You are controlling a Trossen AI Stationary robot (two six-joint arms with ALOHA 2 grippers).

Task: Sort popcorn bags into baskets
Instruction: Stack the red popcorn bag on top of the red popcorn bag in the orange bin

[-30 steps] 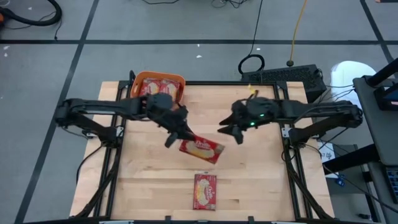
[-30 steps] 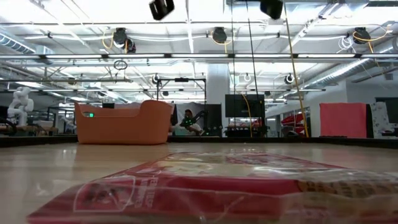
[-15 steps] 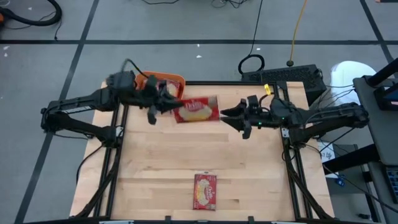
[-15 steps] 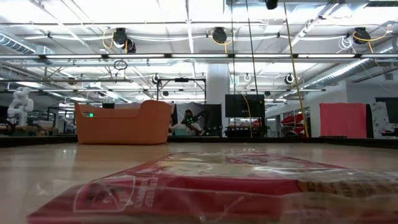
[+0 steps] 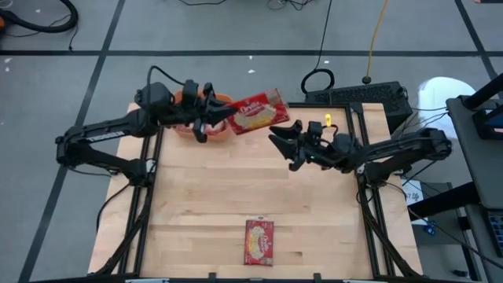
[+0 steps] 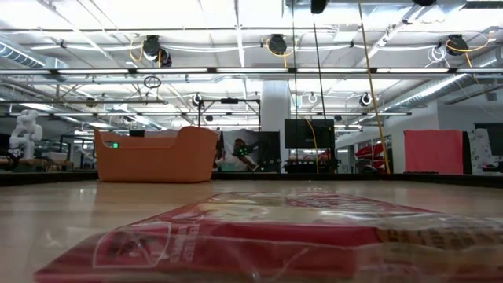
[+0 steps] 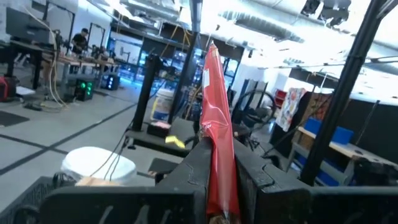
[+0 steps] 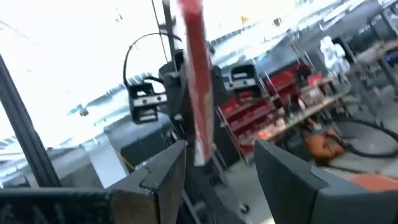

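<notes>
The name "Orville" can be made out on the packet in the left gripper. The popcorn bag [image 5: 260, 241] lying on the table [image 5: 196, 204] carries white lettering (too small to read), and the near bag [image 6: 259, 236] in the low view shows only faint, illegible print on its red wrapper.

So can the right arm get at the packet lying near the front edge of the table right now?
Probably yes. The right gripper is open and empty, and the packet lies alone on bare table, with nothing between them. The left gripper is busy holding another packet by the tub.
</notes>
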